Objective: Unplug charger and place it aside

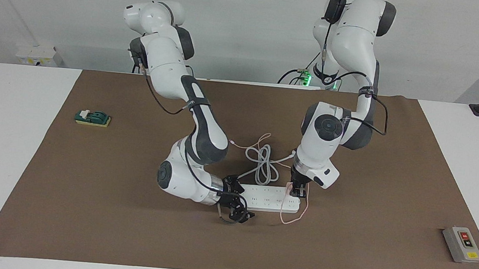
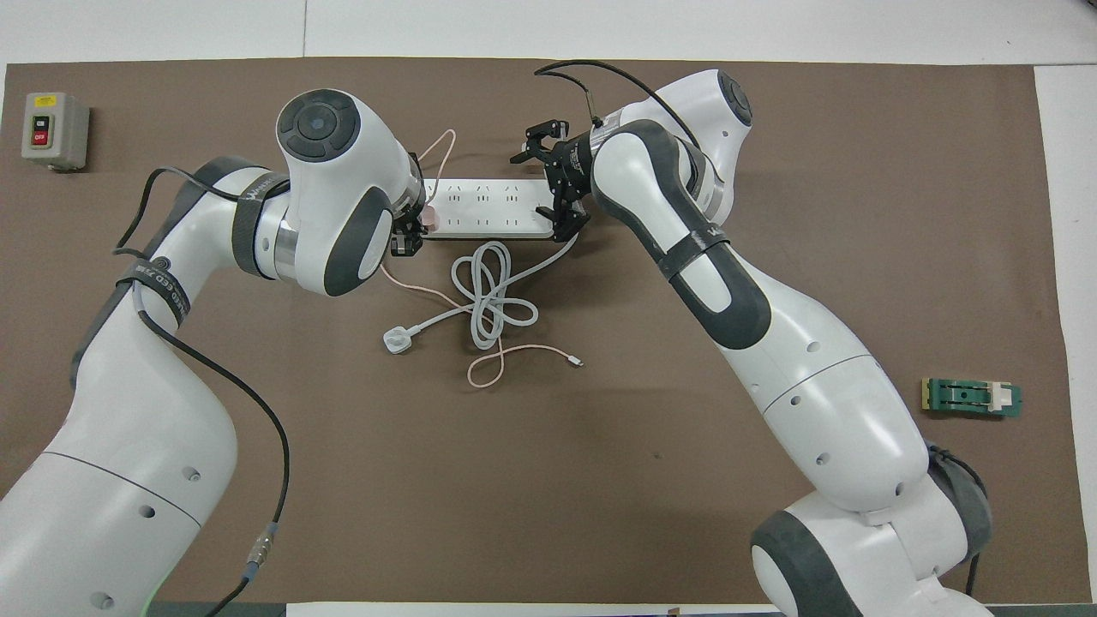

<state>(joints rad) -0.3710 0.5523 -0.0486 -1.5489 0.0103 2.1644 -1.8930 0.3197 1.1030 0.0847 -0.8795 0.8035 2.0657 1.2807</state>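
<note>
Pale pink, the charger (image 1: 290,190) sits plugged into the white power strip (image 1: 266,198), at the strip's end toward the left arm, with its thin pink cable (image 1: 297,215) looping off the strip onto the brown mat (image 1: 369,185). The left gripper (image 1: 298,190) stands straight above it, fingers shut on the charger, so the pull should go straight up, square to the strip's long run. At the other end the right gripper (image 1: 240,204) straddles the strip with jaws spread wide, seemingly placed to hold it down
</note>
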